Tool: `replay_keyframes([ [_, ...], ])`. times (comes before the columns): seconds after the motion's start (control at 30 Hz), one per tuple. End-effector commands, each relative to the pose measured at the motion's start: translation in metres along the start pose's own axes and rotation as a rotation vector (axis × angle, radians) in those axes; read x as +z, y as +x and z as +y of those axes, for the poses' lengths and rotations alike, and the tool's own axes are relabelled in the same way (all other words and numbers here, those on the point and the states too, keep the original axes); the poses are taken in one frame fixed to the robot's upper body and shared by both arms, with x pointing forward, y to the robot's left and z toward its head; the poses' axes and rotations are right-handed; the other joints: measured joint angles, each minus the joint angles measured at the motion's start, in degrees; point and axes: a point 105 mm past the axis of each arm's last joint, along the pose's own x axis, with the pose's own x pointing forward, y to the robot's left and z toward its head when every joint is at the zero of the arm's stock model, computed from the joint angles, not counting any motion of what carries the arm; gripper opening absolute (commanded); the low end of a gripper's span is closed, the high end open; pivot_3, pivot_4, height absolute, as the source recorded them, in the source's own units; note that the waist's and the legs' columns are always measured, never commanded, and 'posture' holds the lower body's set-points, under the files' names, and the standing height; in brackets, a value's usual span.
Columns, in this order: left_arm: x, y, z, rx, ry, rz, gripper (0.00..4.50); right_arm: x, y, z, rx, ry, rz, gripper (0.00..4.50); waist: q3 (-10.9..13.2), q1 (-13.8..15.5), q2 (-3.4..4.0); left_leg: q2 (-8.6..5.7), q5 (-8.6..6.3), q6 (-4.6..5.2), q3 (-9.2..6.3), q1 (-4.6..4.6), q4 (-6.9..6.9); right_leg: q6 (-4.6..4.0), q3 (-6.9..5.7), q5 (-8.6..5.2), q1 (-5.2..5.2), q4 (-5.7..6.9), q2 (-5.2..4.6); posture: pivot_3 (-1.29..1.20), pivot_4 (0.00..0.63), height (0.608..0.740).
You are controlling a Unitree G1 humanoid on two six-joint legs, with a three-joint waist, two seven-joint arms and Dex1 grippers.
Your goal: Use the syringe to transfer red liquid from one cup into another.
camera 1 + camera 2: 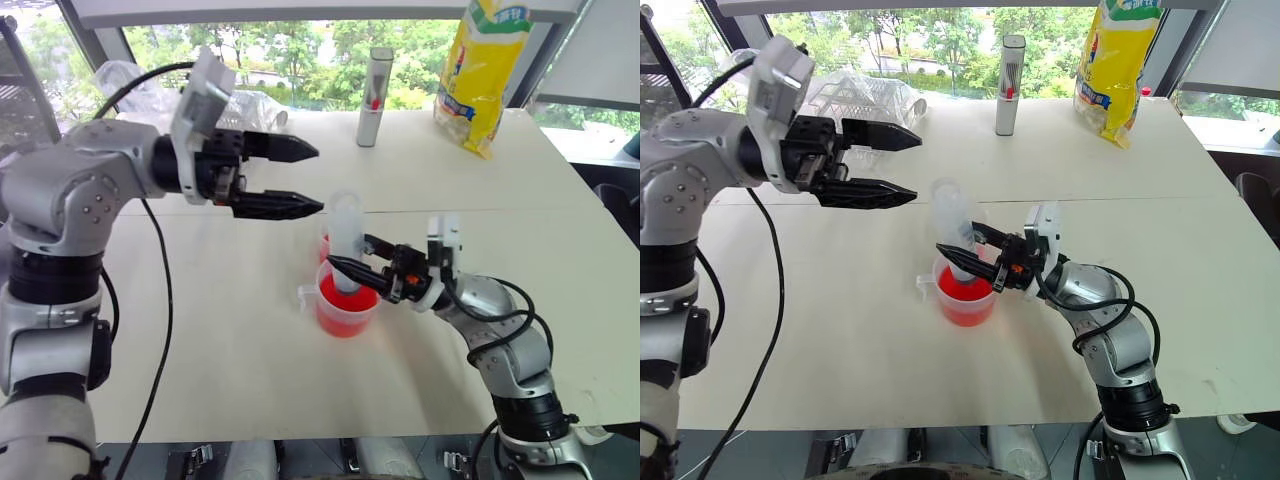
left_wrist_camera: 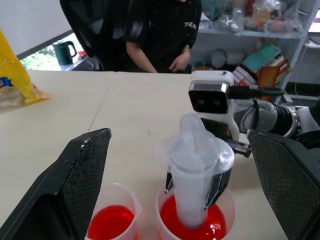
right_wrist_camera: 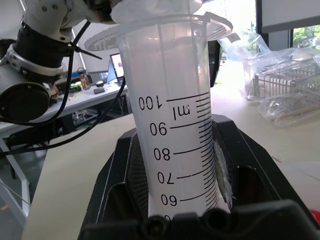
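Syringe: the large clear plastic syringe with black graduation marks is held upright at the centre of the left eye frame, its lower end dipped into the red liquid of the handled beaker.
Right gripper: the right gripper is seen at centre right of the frame, its 2 black fingers clamped tight around the syringe barrel (the printed scale reads upside down in the right wrist view).
Left gripper: the left gripper is seen in the upper left of the frame, above and to the left of the syringe's top; its 2 black fingers are spread wide and nothing is held between them.
Beaker: the larger clear plastic measuring beaker with a side handle stands at the centre of the frame on the table, and bright red-orange translucent liquid fills its lower part.
Small cup: the small clear plastic cup without a handle stands just beside the beaker, and red liquid is seen inside it as well.
Table: the white table carries both cups.
Background: a grey upright tube with a red mark and a yellow plastic bag stand at the upper right of the frame, well apart from the cups.
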Motion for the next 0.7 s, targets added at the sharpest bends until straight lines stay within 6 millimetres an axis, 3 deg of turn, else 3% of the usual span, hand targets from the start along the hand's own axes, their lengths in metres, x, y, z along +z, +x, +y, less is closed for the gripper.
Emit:
replay_keyframes([
  [0.03, 0.002, 0.004, -0.002, -0.007, 0.021, 0.000, 4.50, 0.002, 0.000, 0.001, 0.007, -0.042, -0.015, 1.39, 0.0, -0.1, 0.00, 0.00, 0.00, 0.00, 0.00, 0.00, 0.00, 0.00, 0.00, 0.00, 0.00, 0.00, 0.00, 0.00, 0.150, 0.740],
  [0.63, -0.021, 0.031, -0.006, 0.008, -0.101, -0.028, 4.50, 0.003, 0.001, -0.002, 0.009, -0.068, -0.001, 1.39, 0.0, 0.0, 0.00, 0.01, 0.01, -0.02, -0.04, 0.04, 0.01, 0.00, 0.07, 0.00, 0.05, 0.03, -0.01, 0.00, 0.150, 0.740],
  [0.7, -0.023, 0.033, -0.005, 0.013, -0.107, -0.029, 3.96, 0.003, 0.001, -0.003, 0.008, -0.067, -0.001, 1.39, 0.0, 0.0, 0.00, 0.01, 0.01, -0.02, -0.04, 0.04, 0.01, 0.00, 0.08, 0.00, 0.05, 0.03, -0.01, 0.00, 0.150, 0.740],
])
